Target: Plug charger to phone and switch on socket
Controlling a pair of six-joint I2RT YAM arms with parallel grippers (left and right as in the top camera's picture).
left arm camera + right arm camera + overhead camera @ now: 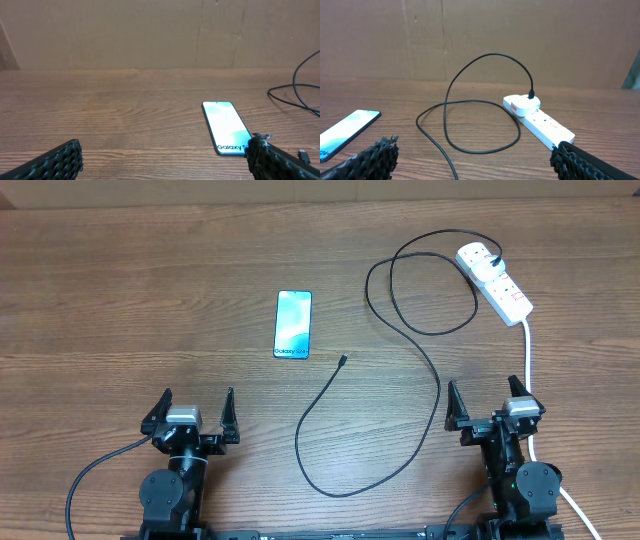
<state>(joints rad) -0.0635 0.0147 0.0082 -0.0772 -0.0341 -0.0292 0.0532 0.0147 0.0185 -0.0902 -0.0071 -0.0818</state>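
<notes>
Holding jaws wide apart on both the left gripper [197, 402] and the right gripper [483, 395], clamping nothing, raised above the near edge of the brown wood-grain table [120, 300].

Noting a plain brown cardboard wall [125, 35] standing behind the table in both wrist views. Noting a thick white cord [528, 350] leaving the near end of the short white oblong power strip [497, 280] and running down close past the right gripper's right side; not telling whether touching. Noting a big loop of the long thin black charger cable [437, 385] lying ahead of the right jaws, left of the strip, partly crossing the way to it.

Counting: one slim light-blue-screened smartphone [293, 325], one black cable, one power strip, one white cord, two grippers. No red switches on the strip showing.

Placing the phone: lying flat, ahead and to the right of the left jaws, well apart, "Galaxy" end nearest the robot; in the left wrist view sitting low right, its near corner hiding behind one black ridged finger [280, 160].

Placing the small black connector tip [342, 361]: lying between the two grippers and ahead of them, near the phone's near right corner, not touching it. Cable sweeping from there in a U between the arms, then up past the right gripper's left side.

Placing the strip: lying ahead and slightly right of the right jaws, well apart, the cable's far end entering a white plug head [525, 104] sitting on its far end.
</notes>
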